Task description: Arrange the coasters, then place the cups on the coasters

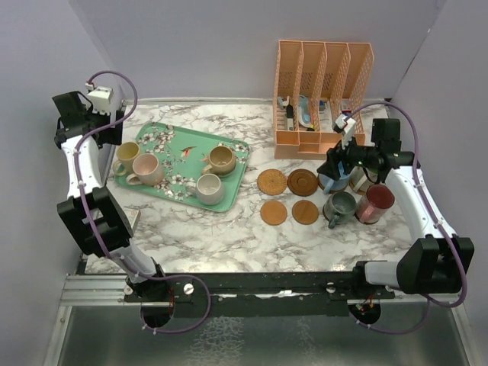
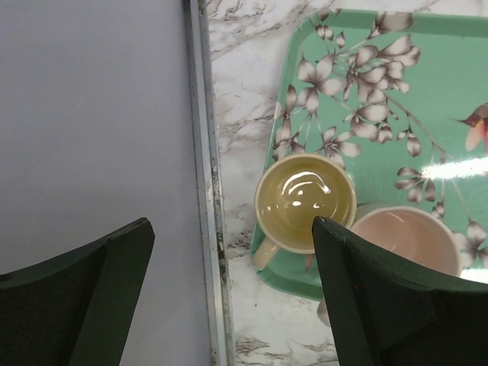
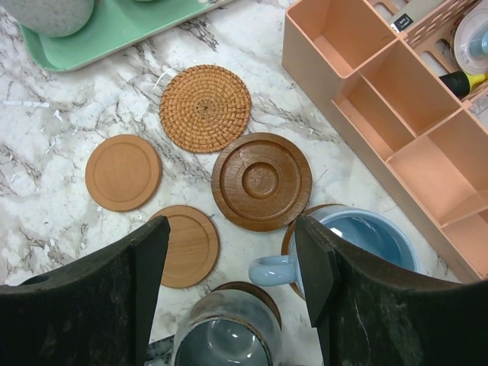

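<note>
Glazed ceramic makes the cups rigid, smooth and prone to chipping, and probably fairly heavy for their size. The best hold is judged to be across the rim or body, with the handle kept clear of the fingers.

Nearest the arm bases, the grey-teal cup [image 1: 339, 206] and the maroon cup [image 1: 375, 203] stand at the right of the bench [image 1: 206, 229]. Beside them a tan coaster [image 1: 274, 211] and a second tan coaster [image 1: 305, 212] lie bare. The coasters look thin, stiff and light. They lie flat, so an edge pinch or a slide is probably required.

One row farther, a woven coaster [image 3: 205, 107] and a dark ringed coaster [image 3: 261, 181] lie bare. The blue cup [image 3: 366, 244] sits on a coaster whose brown edge shows beneath it. The right gripper [image 3: 232, 229] hangs above this row, steeply slanted, jaws partly apart and holding nothing.

Farther left, the green tray [image 2: 450, 69] carries four cups. The left arm reaches to the tray's left end. The left gripper [image 2: 232, 227] is slanted, just short of the yellow cup [image 2: 305, 202], which stands next to the pink cup [image 2: 400, 240]. Its jaws are wide and empty.
</note>
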Tool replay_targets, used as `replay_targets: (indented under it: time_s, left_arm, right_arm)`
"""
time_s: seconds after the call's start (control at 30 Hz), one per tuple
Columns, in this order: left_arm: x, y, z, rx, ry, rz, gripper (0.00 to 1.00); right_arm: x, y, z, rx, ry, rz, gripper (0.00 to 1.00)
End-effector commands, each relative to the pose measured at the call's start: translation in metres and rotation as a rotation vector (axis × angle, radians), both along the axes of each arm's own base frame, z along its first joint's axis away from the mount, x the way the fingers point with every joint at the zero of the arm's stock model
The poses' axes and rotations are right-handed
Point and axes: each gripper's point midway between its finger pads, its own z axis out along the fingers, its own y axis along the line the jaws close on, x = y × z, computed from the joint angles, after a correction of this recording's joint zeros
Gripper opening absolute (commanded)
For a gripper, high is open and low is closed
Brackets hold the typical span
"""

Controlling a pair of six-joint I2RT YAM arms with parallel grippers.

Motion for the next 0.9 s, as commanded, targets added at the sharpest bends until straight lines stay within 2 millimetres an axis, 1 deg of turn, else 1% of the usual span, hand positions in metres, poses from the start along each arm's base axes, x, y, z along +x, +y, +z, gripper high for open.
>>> replay_targets:
  time_s: [0.0,0.1,0.27,0.37,0.4,0.5,0.6,0.77,0.87]
  left_arm:
    - [0.006,0.014,-0.028,0.068,0.097,-0.069,0.87]
    - [0.011,0.020,-0.045,0.086,0.157,-0.102,0.84]
    - [0.022,0.025,-0.070,0.093,0.231,-0.177,0.80]
    - [0.026,0.027,-0.086,0.084,0.288,-0.218,0.77]
    - [0.028,0.026,-0.094,0.074,0.311,-0.235,0.75]
    - [0.033,0.026,-0.103,0.057,0.334,-0.262,0.71]
    - [0.038,0.019,-0.111,0.055,0.360,-0.306,0.69]
    - [0.044,0.007,-0.126,0.121,0.424,-0.394,0.63]
    - [0.048,0.002,-0.129,0.156,0.446,-0.419,0.57]
  right_arm:
    - [-0.004,0.007,0.001,0.007,-0.004,0.038,0.68]
    - [-0.003,0.006,-0.005,-0.009,0.001,0.037,0.68]
    - [-0.003,0.008,-0.010,-0.018,0.016,0.047,0.68]
    - [-0.003,0.009,-0.017,-0.033,0.031,0.049,0.68]
    - [-0.003,0.008,-0.019,-0.041,0.034,0.046,0.68]
    - [-0.001,0.008,-0.026,-0.066,0.046,0.041,0.68]
    - [0.001,0.009,-0.030,-0.084,0.043,0.040,0.68]
    - [0.000,0.011,-0.035,-0.101,0.052,0.046,0.68]
    - [0.000,0.011,-0.040,-0.113,0.061,0.046,0.68]
